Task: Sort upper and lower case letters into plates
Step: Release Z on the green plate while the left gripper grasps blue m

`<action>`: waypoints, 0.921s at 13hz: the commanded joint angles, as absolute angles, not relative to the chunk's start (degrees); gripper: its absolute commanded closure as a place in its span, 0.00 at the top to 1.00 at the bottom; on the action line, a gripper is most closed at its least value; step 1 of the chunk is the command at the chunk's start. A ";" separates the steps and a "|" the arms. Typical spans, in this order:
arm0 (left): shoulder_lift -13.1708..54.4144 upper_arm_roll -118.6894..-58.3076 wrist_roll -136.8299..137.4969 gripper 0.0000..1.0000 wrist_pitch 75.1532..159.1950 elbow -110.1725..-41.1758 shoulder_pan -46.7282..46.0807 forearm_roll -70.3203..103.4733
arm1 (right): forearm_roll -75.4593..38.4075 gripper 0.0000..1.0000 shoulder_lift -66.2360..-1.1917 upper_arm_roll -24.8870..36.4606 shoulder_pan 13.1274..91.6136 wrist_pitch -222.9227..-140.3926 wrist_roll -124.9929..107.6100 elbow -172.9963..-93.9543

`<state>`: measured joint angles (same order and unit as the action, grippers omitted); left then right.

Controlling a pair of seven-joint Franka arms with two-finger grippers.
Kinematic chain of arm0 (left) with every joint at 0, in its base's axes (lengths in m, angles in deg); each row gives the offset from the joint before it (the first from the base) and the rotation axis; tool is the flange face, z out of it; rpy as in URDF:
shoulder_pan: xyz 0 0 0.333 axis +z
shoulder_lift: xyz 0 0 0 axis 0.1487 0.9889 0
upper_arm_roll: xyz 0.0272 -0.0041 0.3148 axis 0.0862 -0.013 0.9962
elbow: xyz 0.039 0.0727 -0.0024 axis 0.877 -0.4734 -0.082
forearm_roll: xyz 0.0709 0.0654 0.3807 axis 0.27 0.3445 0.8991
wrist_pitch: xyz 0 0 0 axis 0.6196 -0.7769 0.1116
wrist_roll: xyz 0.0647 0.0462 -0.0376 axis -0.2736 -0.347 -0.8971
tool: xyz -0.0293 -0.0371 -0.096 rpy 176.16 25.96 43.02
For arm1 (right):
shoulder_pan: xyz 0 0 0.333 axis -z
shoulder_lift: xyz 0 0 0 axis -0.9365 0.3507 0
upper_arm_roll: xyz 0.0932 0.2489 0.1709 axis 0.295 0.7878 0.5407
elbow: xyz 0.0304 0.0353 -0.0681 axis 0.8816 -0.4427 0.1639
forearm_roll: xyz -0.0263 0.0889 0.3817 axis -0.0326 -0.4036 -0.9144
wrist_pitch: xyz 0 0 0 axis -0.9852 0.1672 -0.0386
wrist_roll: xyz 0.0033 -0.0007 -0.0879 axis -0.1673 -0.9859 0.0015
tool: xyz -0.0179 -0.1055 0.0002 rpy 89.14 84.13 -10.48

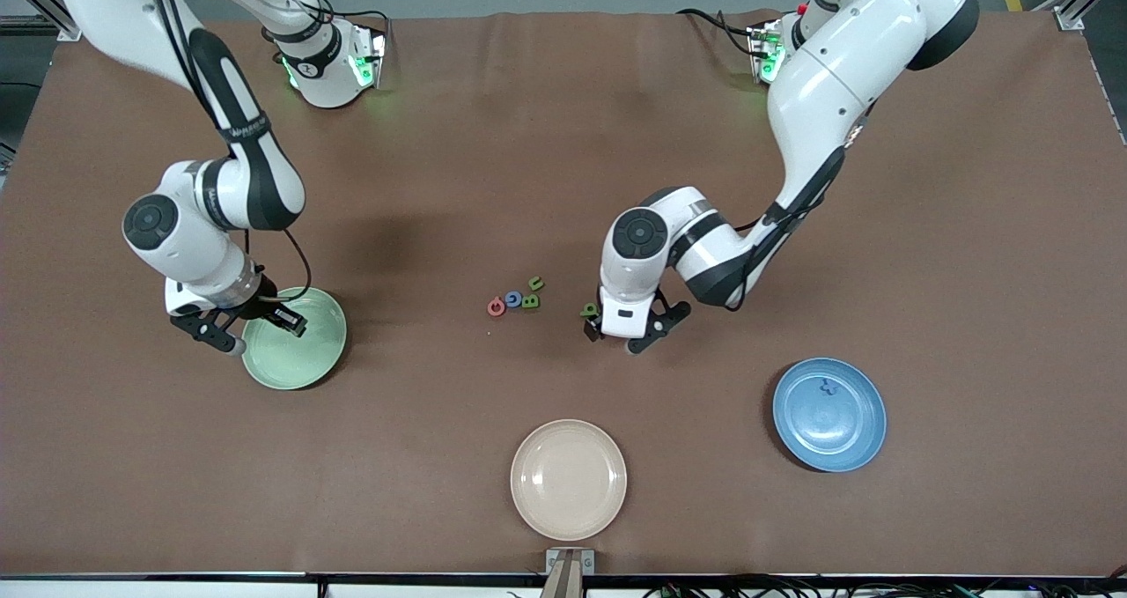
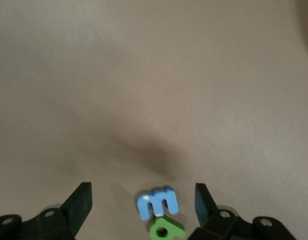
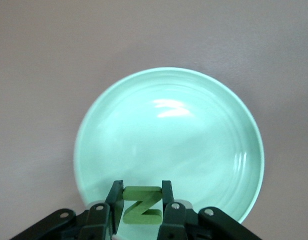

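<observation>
The right gripper (image 3: 142, 205) was over the rim of the mint green plate (image 3: 193, 135), at that plate's edge toward the right arm's end of the table, its fingers (image 3: 167, 196) clamped on a green letter Z (image 3: 142, 204). The left gripper (image 2: 143, 200) was low over the table with its fingers (image 2: 80, 199) spread wide; a blue letter m (image 2: 157, 202) and a green letter (image 2: 166, 229) lay on the cloth between them, touching one another.

Toward the right arm's end from that gripper, a red letter (image 1: 497, 306), a blue letter (image 1: 513, 299), a green B (image 1: 530, 300) and a small green letter (image 1: 535, 283) lay clustered together. The blue plate (image 1: 828, 414) sat nearer the front camera than the left gripper, with a blue letter (image 1: 826, 387) in it. A beige plate (image 1: 568, 479) stood nearest the camera.
</observation>
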<state>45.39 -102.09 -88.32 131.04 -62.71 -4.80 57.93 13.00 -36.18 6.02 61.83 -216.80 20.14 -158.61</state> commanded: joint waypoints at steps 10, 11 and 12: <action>49.58 -101.81 -98.33 0.34 130.53 -59.81 -7.89 58.18 | 12.61 1.00 -32.66 7.37 62.44 -218.00 18.58 -158.20; 49.23 -101.81 -97.98 0.15 130.44 -59.81 -7.45 58.44 | 12.61 1.00 -32.74 7.37 62.35 -217.91 18.49 -158.20; 48.62 -101.81 -97.81 0.06 130.35 -59.81 -6.66 58.87 | 12.61 1.00 -32.74 7.37 62.35 -217.83 18.49 -158.20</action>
<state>48.38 -102.23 -97.27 130.77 -60.70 -7.03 57.91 13.00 -32.81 6.82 61.84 -217.97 19.33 -158.40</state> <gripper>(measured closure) 0.608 0.048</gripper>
